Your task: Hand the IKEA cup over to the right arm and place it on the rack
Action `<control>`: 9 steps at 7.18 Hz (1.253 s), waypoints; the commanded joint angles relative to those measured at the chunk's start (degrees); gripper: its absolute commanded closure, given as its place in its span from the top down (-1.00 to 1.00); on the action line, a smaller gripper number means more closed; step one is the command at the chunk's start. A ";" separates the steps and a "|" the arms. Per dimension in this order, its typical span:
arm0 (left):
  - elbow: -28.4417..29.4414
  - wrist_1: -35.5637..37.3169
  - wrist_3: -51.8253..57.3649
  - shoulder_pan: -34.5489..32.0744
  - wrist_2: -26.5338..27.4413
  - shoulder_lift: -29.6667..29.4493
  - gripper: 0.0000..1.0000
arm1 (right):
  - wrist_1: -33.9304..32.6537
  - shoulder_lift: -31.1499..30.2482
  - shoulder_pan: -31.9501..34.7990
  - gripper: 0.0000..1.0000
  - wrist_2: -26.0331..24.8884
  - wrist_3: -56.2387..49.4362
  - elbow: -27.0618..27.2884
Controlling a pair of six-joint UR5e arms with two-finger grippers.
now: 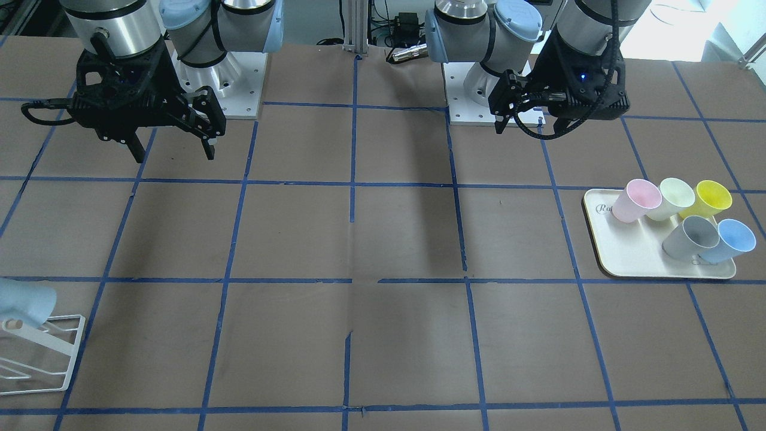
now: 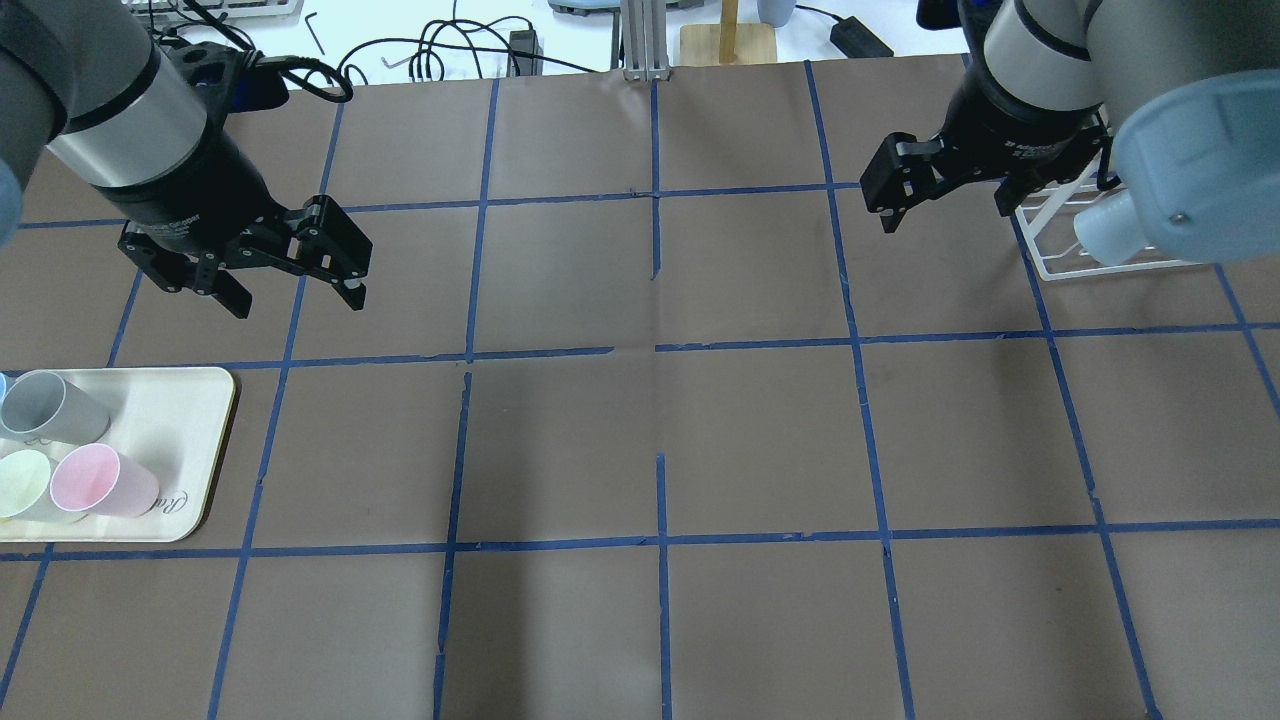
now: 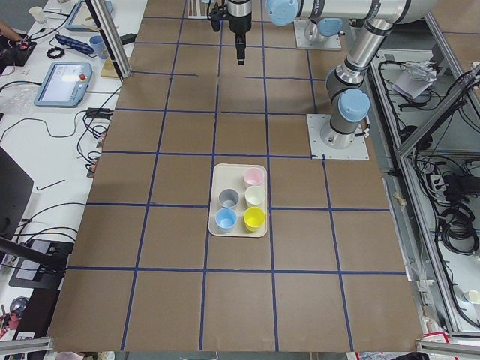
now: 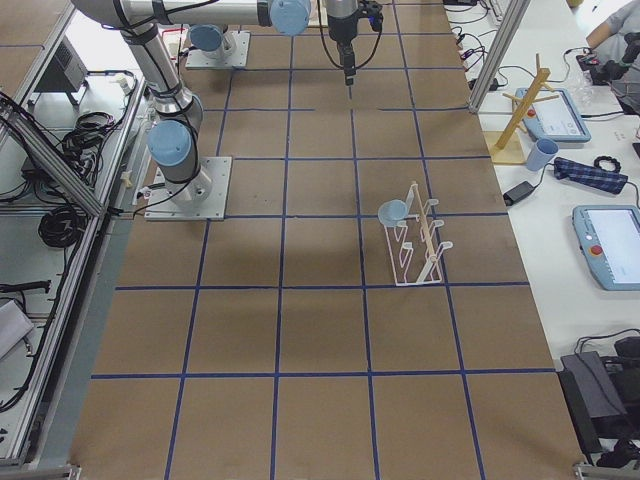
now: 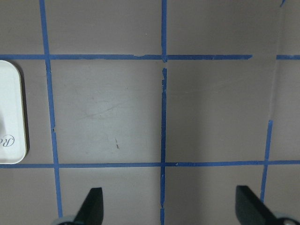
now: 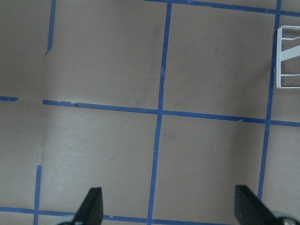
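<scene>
One pale light-blue IKEA cup hangs tilted on the white wire rack at the table's right end. It also shows in the overhead view and the exterior right view. A second blue cup stands on the cream tray. My right gripper is open and empty, raised above the table, apart from the rack. My left gripper is open and empty, raised beyond the tray. Both wrist views show spread fingertips over bare table.
Pink, pale green, yellow and grey cups stand on the tray. The arm bases sit at the table's robot side. Blue tape lines grid the brown table. A rack corner shows in the right wrist view.
</scene>
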 commanded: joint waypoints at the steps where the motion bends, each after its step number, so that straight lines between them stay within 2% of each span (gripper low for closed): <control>1: 0.04 0.00 0.00 0.00 0.03 -0.01 1.00 | 0.00 0.04 0.01 1.00 0.29 0.93 0.01; 4: -0.04 0.09 0.00 0.00 -0.06 -0.01 1.00 | 0.78 0.74 -0.69 1.00 0.11 1.46 -1.04; 6: -0.04 0.09 0.00 0.00 -0.06 -0.01 1.00 | 4.28 2.23 -0.43 1.00 -0.33 1.55 -3.05; 9: -0.13 0.09 0.00 0.00 -0.06 0.08 1.00 | 4.66 2.77 -0.43 1.00 -0.33 1.46 -3.77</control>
